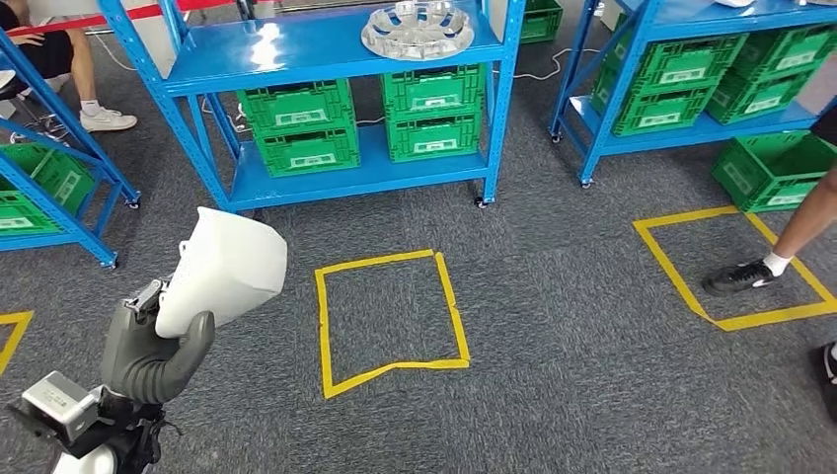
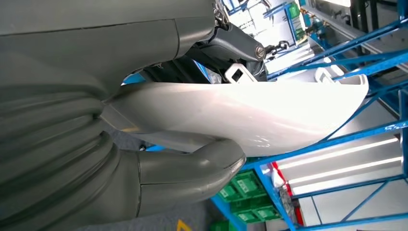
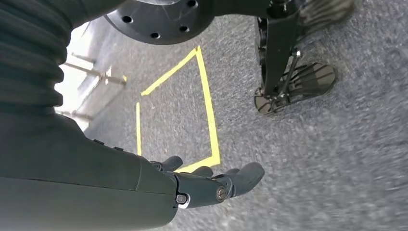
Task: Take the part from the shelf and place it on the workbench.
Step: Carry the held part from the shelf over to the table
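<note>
A white curved plastic part [image 1: 225,267] is held up by my left hand [image 1: 153,351] at the lower left of the head view, over the grey carpet. Up close in the left wrist view, the part [image 2: 250,113] is a smooth white shell, with my thick grey thumb [image 2: 192,171] pressed against one side and the darker fingers behind it. My right hand [image 3: 207,185] hangs over the carpet with its fingers stretched out and nothing in them. A blue shelf [image 1: 326,49] stands ahead.
A silver wheel-cover-like disc [image 1: 418,28] lies on the shelf's top board, green crates [image 1: 365,123] below. More blue racks with crates stand left and right [image 1: 691,69]. Yellow tape squares [image 1: 390,321] mark the carpet. A person's leg and shoe [image 1: 750,275] stand at right; another person sits far left.
</note>
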Controlling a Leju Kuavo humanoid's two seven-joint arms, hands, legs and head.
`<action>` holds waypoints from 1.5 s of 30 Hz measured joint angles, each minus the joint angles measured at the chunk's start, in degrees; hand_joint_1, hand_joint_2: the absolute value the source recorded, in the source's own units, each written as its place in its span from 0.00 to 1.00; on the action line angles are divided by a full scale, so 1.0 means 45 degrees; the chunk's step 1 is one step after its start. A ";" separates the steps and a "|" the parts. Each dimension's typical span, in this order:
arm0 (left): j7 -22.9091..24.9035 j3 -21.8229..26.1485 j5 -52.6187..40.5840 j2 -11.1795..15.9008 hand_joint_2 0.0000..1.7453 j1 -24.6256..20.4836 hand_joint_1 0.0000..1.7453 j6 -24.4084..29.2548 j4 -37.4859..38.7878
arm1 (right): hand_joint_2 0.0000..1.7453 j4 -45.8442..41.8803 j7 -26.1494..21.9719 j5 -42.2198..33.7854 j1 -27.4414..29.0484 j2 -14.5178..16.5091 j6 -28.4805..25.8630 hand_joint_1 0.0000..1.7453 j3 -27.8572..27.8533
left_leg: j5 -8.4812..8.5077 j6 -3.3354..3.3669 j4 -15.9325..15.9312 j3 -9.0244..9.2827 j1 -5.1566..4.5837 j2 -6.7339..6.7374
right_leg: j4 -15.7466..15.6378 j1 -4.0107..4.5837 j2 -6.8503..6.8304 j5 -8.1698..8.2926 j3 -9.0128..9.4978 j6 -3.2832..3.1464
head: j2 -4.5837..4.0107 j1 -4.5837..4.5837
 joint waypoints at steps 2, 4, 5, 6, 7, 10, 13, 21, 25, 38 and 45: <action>-0.0252 -0.0061 -0.0209 -0.0025 1.00 -0.0003 1.00 -0.0057 0.0086 | 1.00 0.0000 -0.0115 -0.0013 0.0015 0.0015 0.0169 0.00 -0.0058 | -0.0983 -0.0109 0.1532 -0.0309 0.0046 -0.0013 | 0.0010 0.0000 0.0009 0.0289 -0.0403 -0.0017 | 0.0000 -0.0025; -0.0502 -0.0111 -0.0444 -0.0028 1.00 -0.0064 1.00 -0.0099 0.0202 | 1.00 0.0000 -0.0237 0.0008 0.0035 0.0027 0.0315 0.00 -0.0086 | -0.0717 -0.0171 0.2426 -0.0225 0.0078 -0.0010 | 0.0048 -0.0001 -0.0059 0.0570 -0.0814 0.0023 | 0.0000 -0.0024; -0.0562 -0.0128 -0.0503 -0.0019 1.00 -0.0129 1.00 -0.0105 0.0273 | 1.00 0.0000 -0.0277 0.0013 0.0040 0.0033 0.0351 0.00 -0.0091 | -0.0309 -0.0178 0.2285 0.0091 0.0091 0.0005 | 0.0079 -0.0005 -0.0119 0.0693 -0.0998 0.0049 | 0.0000 -0.0027; -0.0592 -0.0136 -0.0537 -0.0011 1.00 -0.0222 1.00 -0.0106 0.0347 | 1.00 0.0000 -0.0301 0.0013 0.0039 0.0039 0.0366 0.00 -0.0096 | 0.0027 -0.0168 0.1714 0.0624 0.0101 0.0077 | 0.0121 -0.0008 -0.0182 0.0798 -0.1136 0.0086 | 0.0000 -0.0027; -0.0607 -0.0145 -0.0555 -0.0005 1.00 -0.0334 1.00 -0.0108 0.0411 | 1.00 0.0000 -0.0310 0.0011 0.0038 0.0044 0.0365 0.00 -0.0101 | 0.0081 -0.0141 0.0822 0.1333 0.0093 0.0221 | 0.0169 0.0005 -0.0242 0.0875 -0.1229 0.0136 | 0.0000 -0.0029; -0.0639 -0.0198 -0.0601 -0.0045 1.00 -0.0634 1.00 -0.0135 0.0562 | 1.00 0.0000 -0.0334 -0.0012 0.0023 0.0053 0.0332 0.00 -0.0108 | -0.0519 0.0117 -0.1411 0.2773 -0.0017 0.0484 | 0.0272 0.0044 -0.0463 0.1065 -0.1324 0.0359 | 0.0000 -0.0023; -0.0616 -0.0265 -0.0649 -0.0145 1.00 -0.0696 1.00 -0.0130 0.0684 | 1.00 0.0000 -0.0318 -0.0061 0.0003 0.0058 0.0303 0.00 -0.0117 | -0.0433 0.0465 -0.1630 0.2645 -0.0038 0.0281 | 0.0435 -0.0018 -0.0533 0.1034 -0.1410 0.0604 | -0.0001 -0.0023; -0.0508 -0.0452 -0.0934 -0.0428 1.00 -0.0954 1.00 -0.0099 0.0987 | 1.00 0.0000 -0.0367 -0.0254 0.0046 0.0073 0.0416 0.00 -0.0255 | -0.0005 0.0682 -0.1306 0.1974 -0.0083 -0.0429 | 0.2707 -0.0038 0.0137 -0.0203 -0.1936 0.0704 | 0.0000 -0.0009; -0.0624 -0.0481 -0.0896 -0.0607 1.00 -0.1372 1.00 -0.0058 0.1308 | 1.00 0.0000 -0.0526 -0.0285 0.0001 0.0050 0.0614 0.00 -0.0310 | 0.0027 0.0456 -0.1119 0.1735 -0.0079 -0.0776 | 0.0537 0.0012 0.0552 0.0299 -0.0799 0.0479 | -0.0001 -0.0011; -0.1070 -0.0327 -0.0786 -0.0477 1.00 -0.1065 1.00 0.0311 0.1780 | 1.00 0.0000 -0.0522 0.0260 0.0109 0.0036 0.0844 0.00 -0.0289 | 0.0037 -0.0047 -0.0436 0.1250 0.0050 0.0439 | 0.0286 -0.0033 -0.0719 0.0421 -0.0704 0.0151 | 0.0000 -0.0147; -0.1102 -0.0219 -0.0798 -0.0392 1.00 -0.0755 1.00 0.0373 0.1711 | 1.00 0.0000 -0.0499 0.0308 0.0106 0.0015 0.0879 0.00 -0.0272 | 0.0451 0.0504 -0.1429 0.1575 0.0009 0.0063 | 0.1076 -0.0045 -0.0605 -0.0167 -0.0960 0.0647 | -0.0001 -0.0117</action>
